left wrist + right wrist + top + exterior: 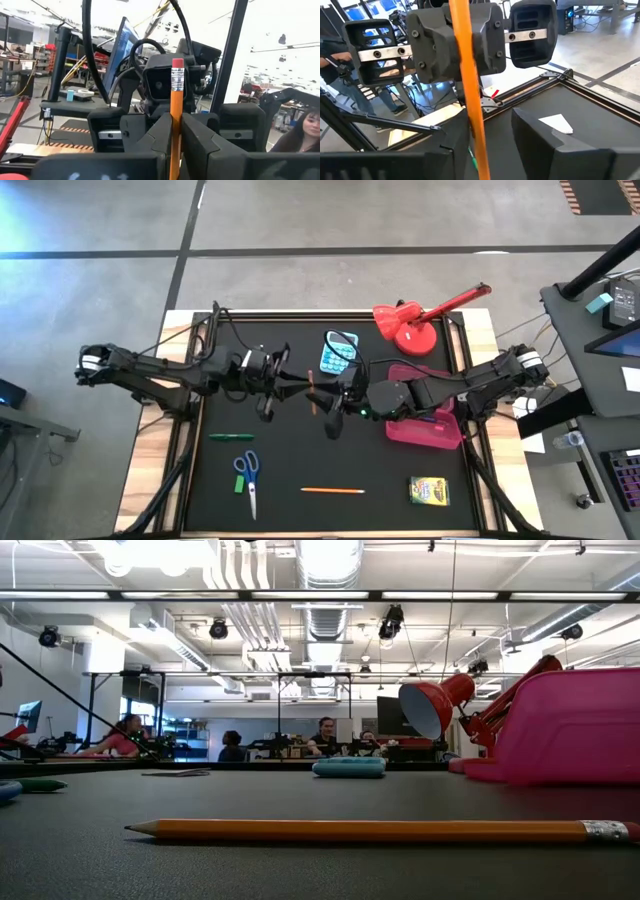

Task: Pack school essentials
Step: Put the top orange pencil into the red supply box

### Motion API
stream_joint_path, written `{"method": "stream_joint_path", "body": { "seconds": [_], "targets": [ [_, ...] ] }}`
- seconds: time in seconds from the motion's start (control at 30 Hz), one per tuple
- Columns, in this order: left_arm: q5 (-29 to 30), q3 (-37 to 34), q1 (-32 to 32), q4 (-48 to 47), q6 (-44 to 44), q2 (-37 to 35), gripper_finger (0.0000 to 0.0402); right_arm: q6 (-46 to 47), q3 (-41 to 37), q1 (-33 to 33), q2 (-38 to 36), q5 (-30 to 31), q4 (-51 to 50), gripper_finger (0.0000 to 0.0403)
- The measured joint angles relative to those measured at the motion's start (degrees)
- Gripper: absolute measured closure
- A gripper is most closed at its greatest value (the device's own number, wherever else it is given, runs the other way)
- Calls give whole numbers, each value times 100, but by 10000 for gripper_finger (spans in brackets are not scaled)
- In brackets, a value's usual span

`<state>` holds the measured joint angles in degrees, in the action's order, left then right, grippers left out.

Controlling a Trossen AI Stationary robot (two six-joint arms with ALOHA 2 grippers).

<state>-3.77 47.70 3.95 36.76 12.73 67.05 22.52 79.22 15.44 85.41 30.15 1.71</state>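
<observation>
High view, left tool: left tool (296, 384) hangs above the middle of the desk (280, 480), clamped shut on a pencil (311, 394) that stands upright between its fingers, eraser end up in its own wrist view.
High view, right tool: right tool (335, 402) faces the left one, tip to tip, its fingers part open on either side of the same pencil; whether they already press it I cannot tell.
Step in hand: a handover in mid-air, the pencil passing from the left tool to the right one, as I judge it.
Just behind the right tool: pink box (425, 425), on the right arm's side of the desk, the likely place for packing.
Farther out: calculator (339, 352) and red lamp (412, 322) at the far edge; the lamp is not for packing.
Near edge of the desk: scissors (248, 477), a second pencil (332, 491), crayon box (429, 491), and a green pen (231, 437) on the left arm's side, all still loose.
Next move: the right tool should close firmly on the pencil before the left lets go, then swing back over the pink box.
</observation>
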Motion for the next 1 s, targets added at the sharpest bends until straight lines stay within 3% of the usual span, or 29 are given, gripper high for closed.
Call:
{"method": "stream_joint_path", "body": {
  "seconds": [0.33,1.0],
  "targets": [
    [20,-8,-9,32,0,6,387,46,0,7,0,-79,1,381],
    [-19,-11,0,30,37,7,387,302,0,2,0,-360,42,390]
  ]
}}
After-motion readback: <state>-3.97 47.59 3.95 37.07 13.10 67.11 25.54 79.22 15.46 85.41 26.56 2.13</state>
